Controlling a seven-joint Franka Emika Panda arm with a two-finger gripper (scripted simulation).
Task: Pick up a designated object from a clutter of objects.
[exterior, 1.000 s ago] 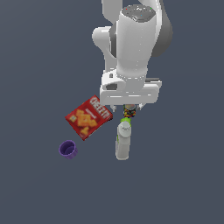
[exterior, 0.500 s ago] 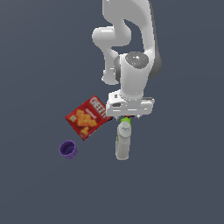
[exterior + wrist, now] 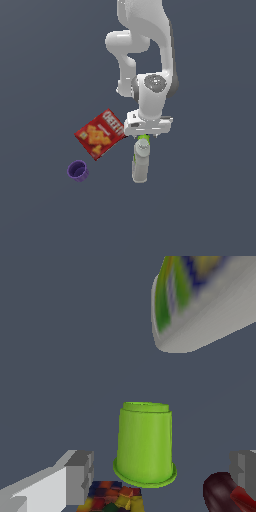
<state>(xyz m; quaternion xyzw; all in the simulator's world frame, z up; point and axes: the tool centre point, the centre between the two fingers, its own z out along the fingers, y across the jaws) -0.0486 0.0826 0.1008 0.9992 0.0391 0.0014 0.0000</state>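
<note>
- Between the two fingers (image 3: pixel 80 476) in the wrist view, the green cup (image 3: pixel 145 445) is being framed, sitting roughly midway across the gap but not yet down between the tips.
- Jaws are being held spread wide, with nothing gripped; clear floor is showing on both sides of the cup.
- Cup is being seen with its wide rim down and its narrow closed base up, so its long axis is judged to be running upright, not across the gap.
- At the exterior view's centre, only a green sliver of the cup (image 3: pixel 144 136) is being shown, directly under the gripper (image 3: pixel 148 131).
- Bottle (image 3: pixel 141 161) is standing upright just beyond the cup, with a clear gap between them.
- Jar (image 3: pixel 111 498) is being seen close to the cup's rim, beside one finger; a dark red thing is near the other finger, identity unclear.
- Box (image 3: pixel 100 133) is just beside the gripper; purple cup (image 3: pixel 78 170) is well apart.
- Next move is judged to be a straight advance, then closing.
</note>
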